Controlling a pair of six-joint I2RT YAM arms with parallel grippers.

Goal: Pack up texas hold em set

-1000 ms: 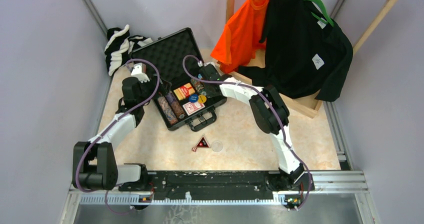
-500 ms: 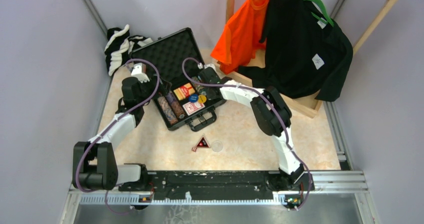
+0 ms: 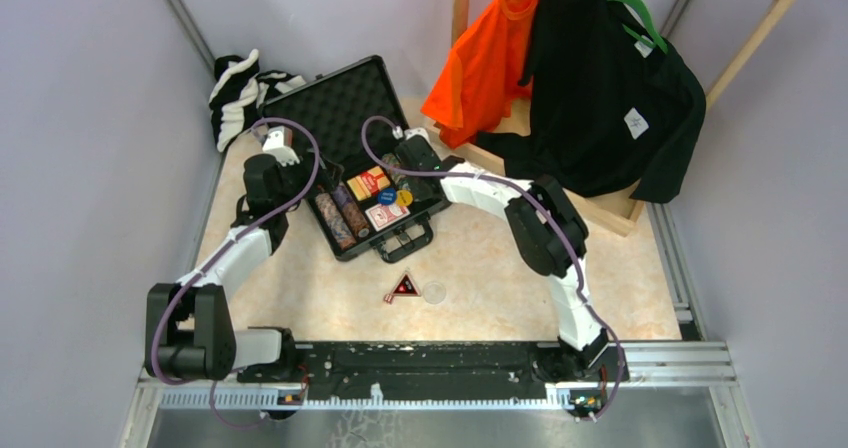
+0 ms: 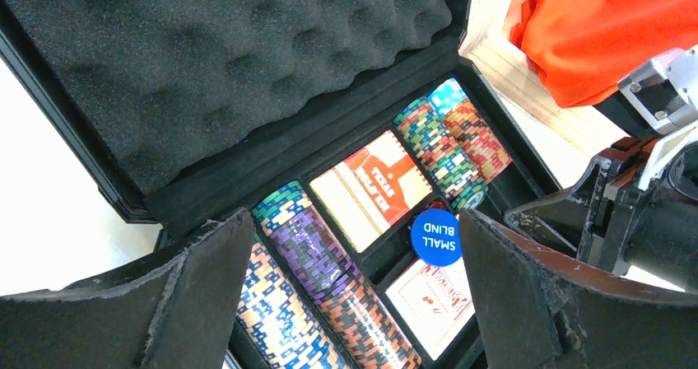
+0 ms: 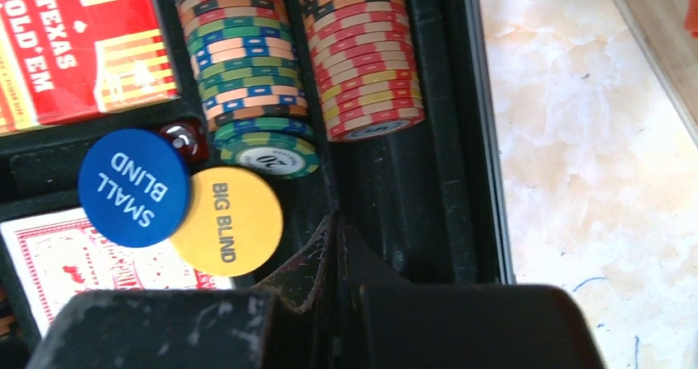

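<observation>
Blind discs in briefcase [image 5: 473, 97]
Right end effector [image 5: 337, 229] clenched, empty; "BIG BLIND" disc [image 5: 226, 221] just left, "SMALL BLIND" disc [image 5: 134, 187] beyond; left end effector [image 4: 354, 237] released.

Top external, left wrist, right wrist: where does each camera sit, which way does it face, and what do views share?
Top external: above and behind the bases, looking down at the open black foam-lined briefcase; the left arm and right arm show whole.
Left wrist: on the left arm, facing into the case; the open left end effector frames it.
Right wrist: on the right arm, looking down into the case; the shut right end effector shows.
Shared: both wrist views catch the round blue "small blind" disc.
</observation>
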